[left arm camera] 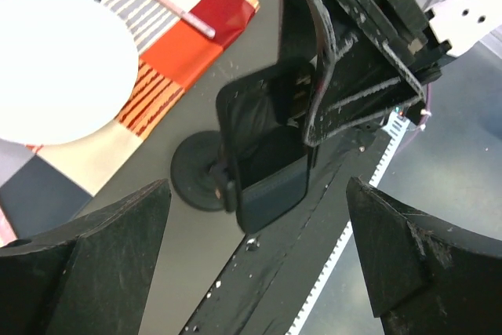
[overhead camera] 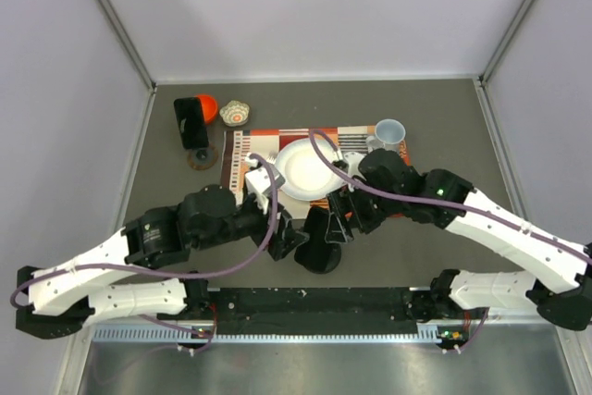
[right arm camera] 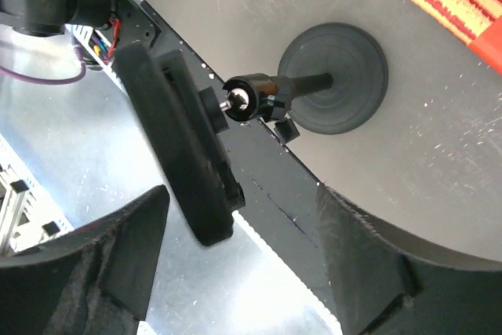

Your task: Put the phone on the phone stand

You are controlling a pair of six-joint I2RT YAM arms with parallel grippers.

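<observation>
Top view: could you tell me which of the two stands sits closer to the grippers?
The black-based stand, at the near side; the brown-disc stand sits far back, left of the mat.

top external: high, behind the arms, looking straight down, far, whole counter (overhead camera: 416, 117) | left wrist: low, close, facing 3 o'clock of top view, black post (left arm camera: 200, 182) central, white plate (left arm camera: 55, 68) at 10 o'clock | right wrist: closest, facing 8 o'clock, black post (right arm camera: 333, 88) at 1 o'clock | shared: black post (overhead camera: 322, 254) in all three, white plate (overhead camera: 305, 171) in top and left wrist
</observation>
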